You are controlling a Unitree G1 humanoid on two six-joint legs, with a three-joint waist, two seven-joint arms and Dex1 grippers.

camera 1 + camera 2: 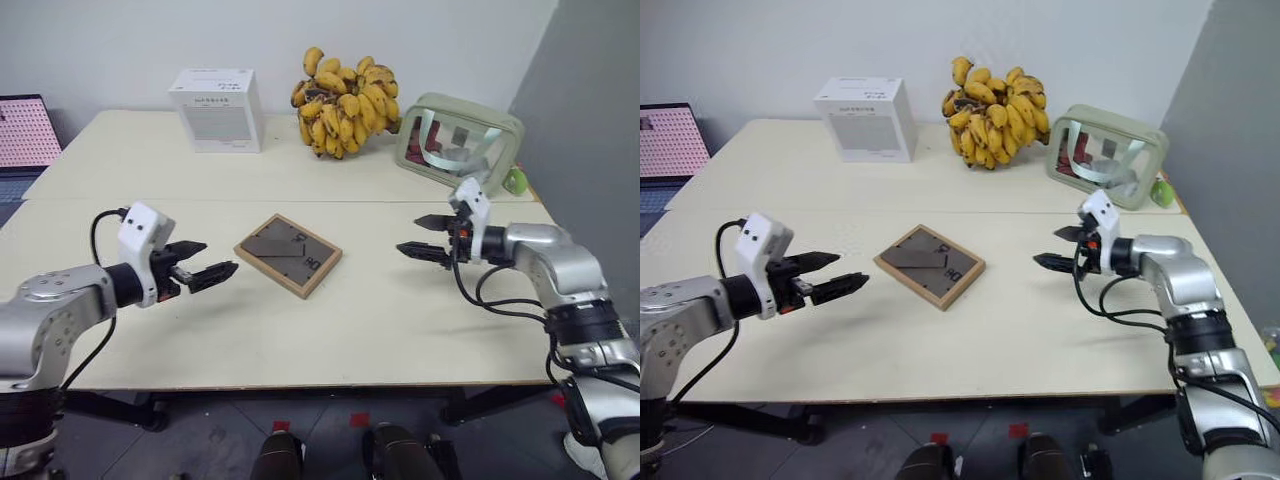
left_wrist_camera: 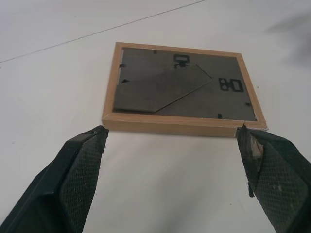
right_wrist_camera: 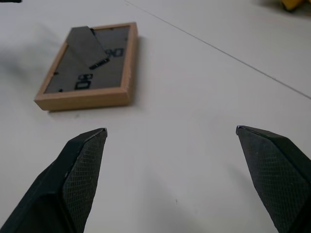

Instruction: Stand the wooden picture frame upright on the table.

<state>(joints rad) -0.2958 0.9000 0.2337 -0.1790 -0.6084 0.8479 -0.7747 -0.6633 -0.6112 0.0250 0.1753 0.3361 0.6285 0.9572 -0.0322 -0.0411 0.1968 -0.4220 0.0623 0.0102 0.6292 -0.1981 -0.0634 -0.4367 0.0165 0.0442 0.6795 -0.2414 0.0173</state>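
Observation:
The wooden picture frame lies flat on the table, face down, its dark back panel and stand flap up. It also shows in the left wrist view, the frame, and in the right wrist view, the frame. My left gripper hovers open just left of the frame, pointing at it, nothing between its fingers. To the frame's right, farther off, my right gripper is open and empty too, aimed toward the frame, with its fingers wide apart.
A white box stands at the table's back left. A bunch of bananas sits at the back centre, and a greenish container leans at the back right. A laptop shows at the far left. A seam crosses the tabletop.

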